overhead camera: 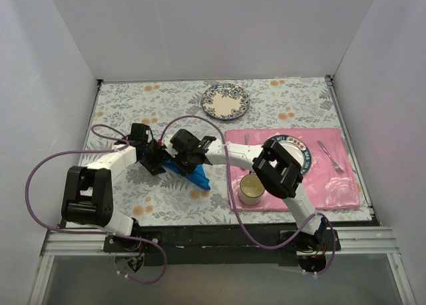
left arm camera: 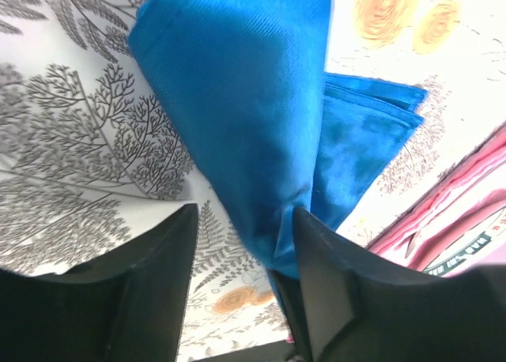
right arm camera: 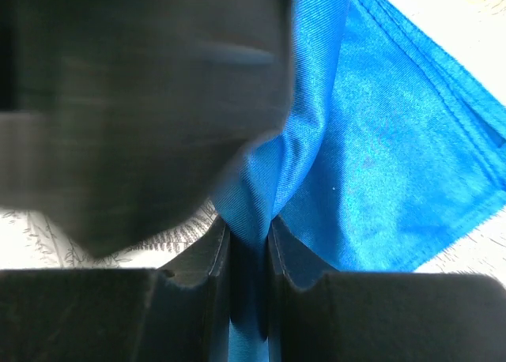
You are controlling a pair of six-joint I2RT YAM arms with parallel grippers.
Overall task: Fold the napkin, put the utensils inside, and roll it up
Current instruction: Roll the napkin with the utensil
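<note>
Left gripper [left arm camera: 245, 220]: jaws parted, napkin [left arm camera: 237, 93] passing between.
Right gripper [right arm camera: 249, 239]: pinched tight on napkin fold.

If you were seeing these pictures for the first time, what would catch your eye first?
The bright blue napkin, bunched on the table left of centre. The right gripper pinches a fold of it, while the left gripper stands open around it. To the right lies a pink placemat.
</note>
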